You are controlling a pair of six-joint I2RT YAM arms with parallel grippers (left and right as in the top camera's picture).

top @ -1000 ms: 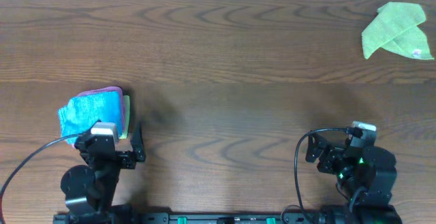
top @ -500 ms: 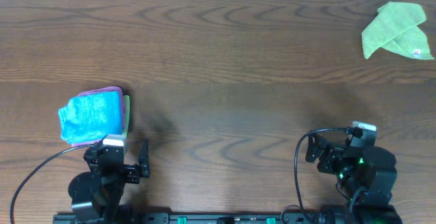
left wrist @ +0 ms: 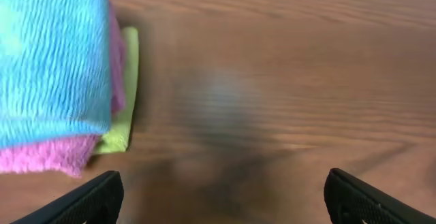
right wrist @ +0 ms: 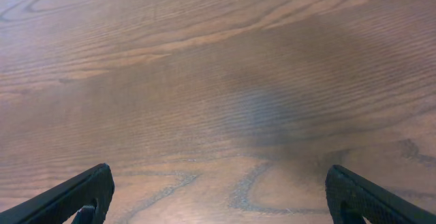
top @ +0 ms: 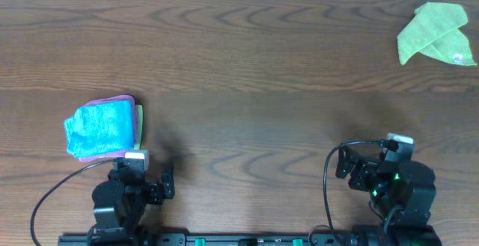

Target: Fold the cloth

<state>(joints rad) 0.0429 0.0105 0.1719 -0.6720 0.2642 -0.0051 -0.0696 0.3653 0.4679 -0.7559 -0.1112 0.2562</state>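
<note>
Wood table (top: 254, 66): dark brown with a wavy grain; it fills every view.
Left gripper (left wrist: 228, 207): at the near edge, on the left. Its two black fingers are spread wide with nothing between them. It hangs over bare wood, just near and right of a stack of cloths, and does not touch the stack.
Right gripper (right wrist: 221, 203): at the near edge, on the right. Its fingers are spread wide and hold nothing, with only bare wood below.
Blue cloth (top: 101, 128): bright sky blue and fuzzy, lying as a thick folded pad on top of the stack, on the left side of the table.
Pink cloth (left wrist: 41, 157): directly under the blue one, showing along the stack's near and far edges.
Green strip (left wrist: 129, 67): lime green, at the bottom of the stack, showing along its right edge.
Green cloth (top: 434, 33): lime green and loosely crumpled, alone at the far right corner, well apart from everything else.
</note>
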